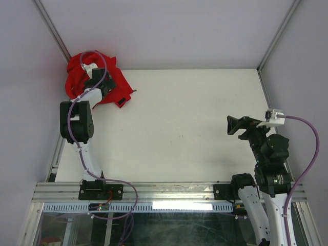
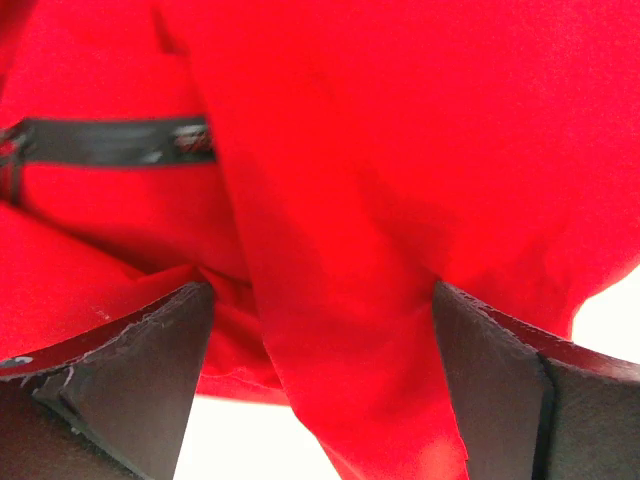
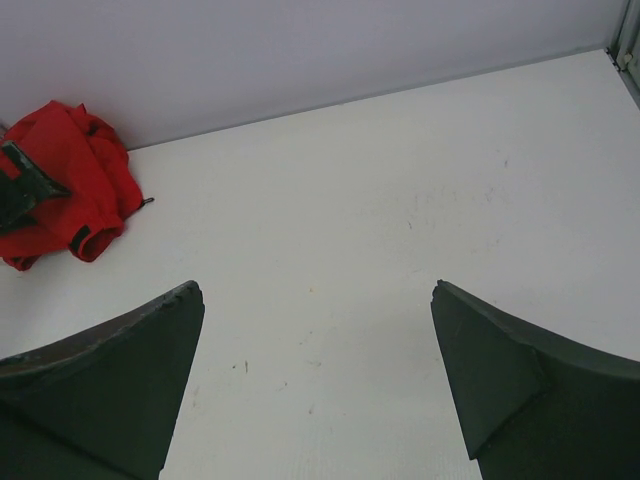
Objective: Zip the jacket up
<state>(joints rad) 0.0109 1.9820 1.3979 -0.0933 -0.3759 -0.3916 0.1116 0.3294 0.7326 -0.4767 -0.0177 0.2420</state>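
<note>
The jacket (image 1: 76, 77) lay bunched in the far-left corner of the counter (image 1: 195, 133), with no long axis discernible. The left jaws stood wide open astride a fold, gripping nothing. The right jaws, wide open and empty, hovered well apart.

White table (image 1: 195, 128), pale lavender walls (image 1: 169, 31).

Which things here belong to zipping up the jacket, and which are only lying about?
For the job: red jacket, left gripper, right gripper.
Only surroundings: white table, grey walls, metal rail.
</note>
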